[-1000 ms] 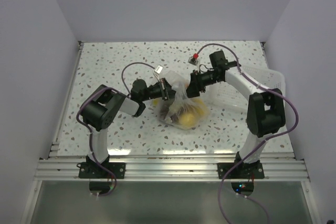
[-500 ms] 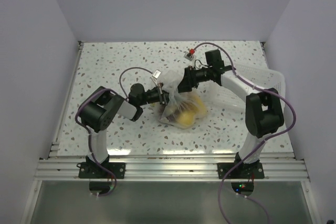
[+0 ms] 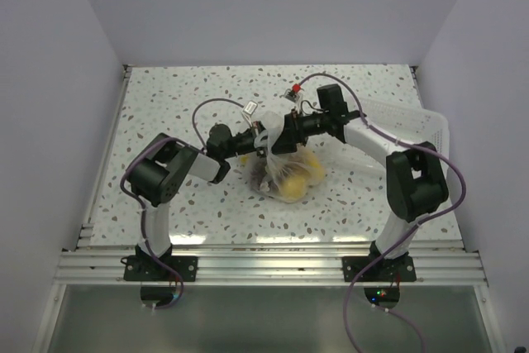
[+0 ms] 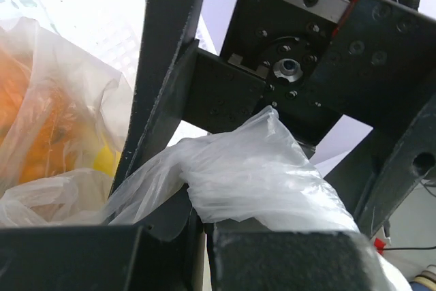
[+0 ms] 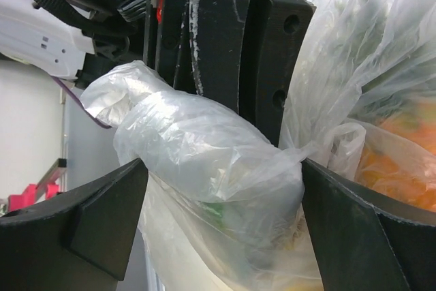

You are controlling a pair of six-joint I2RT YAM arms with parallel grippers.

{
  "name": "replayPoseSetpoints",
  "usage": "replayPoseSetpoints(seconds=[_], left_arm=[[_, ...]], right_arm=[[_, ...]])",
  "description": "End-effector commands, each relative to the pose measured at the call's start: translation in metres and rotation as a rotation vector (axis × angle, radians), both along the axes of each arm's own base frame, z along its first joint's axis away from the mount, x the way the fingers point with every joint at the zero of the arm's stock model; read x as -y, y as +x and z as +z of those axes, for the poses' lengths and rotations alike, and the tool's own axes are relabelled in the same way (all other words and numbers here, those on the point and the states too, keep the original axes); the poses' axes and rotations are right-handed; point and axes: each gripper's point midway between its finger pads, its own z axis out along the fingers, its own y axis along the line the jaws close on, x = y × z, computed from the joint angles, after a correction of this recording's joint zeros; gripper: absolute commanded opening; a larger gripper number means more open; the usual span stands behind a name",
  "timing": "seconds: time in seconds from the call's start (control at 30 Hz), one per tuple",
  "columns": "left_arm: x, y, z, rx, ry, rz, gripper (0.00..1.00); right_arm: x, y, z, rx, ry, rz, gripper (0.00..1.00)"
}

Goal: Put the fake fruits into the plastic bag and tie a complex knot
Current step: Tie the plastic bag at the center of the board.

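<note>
**Inspector:** Position of the plastic bag (image 3: 285,175)?

**Assistant:** Mid-bench (image 3: 165,105), resting on its base between the two arms, with the fake fruits (image 3: 295,183) inside. Its neck (image 5: 204,134) is drawn up and bunched into a whitish twist.

**Inspector:** Hands?

**Assistant:** The left hand (image 3: 264,140) is pressed together on the film of the neck. The right hand (image 5: 221,168) stands apart, one finger on either side of the bunch, clamping nothing.

**Inspector:** Handling assessment?

**Assistant:** Thin, crinkly film. In my judgement it is soft, light and slippery, liable to slide through a loose grip or tear under a sharp pull. The fruits look light and rigid, probably enough to anchor the base. The best hold is the gathered neck just beside the left hand, where the layers lie thickest; a single layer would stretch.

**Inspector:** Count?

**Assistant:** One bag, one twisted neck, one white slotted tray (image 3: 413,126) to the right, two hands. Yellow and orange fruits and a darker one show through the film; the exact number cannot be told.
</note>
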Motion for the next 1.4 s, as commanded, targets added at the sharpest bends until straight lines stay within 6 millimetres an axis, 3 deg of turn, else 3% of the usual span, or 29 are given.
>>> replayPoseSetpoints(seconds=[0.0,0.2,0.37,0.5,0.63,0.67,0.7,0.73,0.77,0.8,0.9,0.93,1.0,1.03,1.07,1.23,1.3,1.37], left_arm=[[-0.018,-0.017,0.126,0.493,-0.389,0.054,0.0],[-0.029,-0.019,0.12,0.498,-0.359,0.053,0.0],[-0.044,-0.02,0.099,0.489,-0.278,0.056,0.0],[-0.063,-0.027,0.089,0.523,-0.185,0.034,0.0],[-0.081,-0.018,0.075,0.525,-0.029,0.018,0.0],[-0.083,-0.013,0.074,0.62,0.021,0.023,0.0],[-0.085,-0.015,0.088,0.71,0.057,0.018,0.0],[-0.087,-0.006,0.057,0.557,0.188,-0.001,0.0],[-0.09,0.014,0.067,0.781,0.303,0.033,0.0],[-0.099,0.016,0.056,0.735,0.417,0.045,0.0],[-0.119,0.039,0.079,0.977,0.574,0.128,0.0],[-0.124,0.039,0.074,0.97,0.625,0.115,0.0],[-0.129,0.048,0.095,1.115,0.682,0.124,0.0],[-0.129,0.048,0.098,1.136,0.698,0.117,0.0],[-0.129,0.052,0.113,1.189,0.703,0.131,0.0],[-0.122,0.056,0.124,1.258,0.758,0.06,0.0],[-0.115,0.055,0.126,1.283,0.776,0.045,0.0],[-0.11,0.055,0.13,1.284,0.782,0.048,0.0]], right_arm=[[-0.001,-0.017,0.01,0.03,-0.003,0.036,0.95],[0.007,-0.017,0.014,0.035,-0.001,0.055,0.94],[0.023,-0.02,0.026,0.047,0.001,0.097,0.89],[0.041,-0.029,0.029,0.18,-0.048,0.192,0.84],[0.051,-0.036,0.033,0.172,-0.07,0.219,0.8],[0.053,-0.038,0.032,0.167,-0.084,0.224,0.8],[0.054,-0.038,0.032,0.17,-0.088,0.222,0.8],[0.054,-0.037,0.033,0.17,-0.097,0.216,0.82],[0.055,-0.033,0.034,0.176,-0.108,0.197,0.84],[0.055,-0.032,0.037,0.181,-0.112,0.186,0.88],[0.056,-0.018,0.046,0.223,-0.122,0.124,0.92],[0.056,-0.014,0.05,0.232,-0.121,0.109,0.93],[0.054,-0.001,0.061,0.248,-0.11,0.063,0.93],[0.053,0.004,0.068,0.262,-0.101,0.041,0.96],[0.05,0.016,0.078,0.318,-0.082,0.017,0.99],[0.031,0.047,0.139,0.419,0.05,-0.091,0.99],[0.019,0.046,0.154,0.446,0.07,-0.071,0.98],[0.008,0.044,0.155,0.464,0.073,-0.056,0.99]])
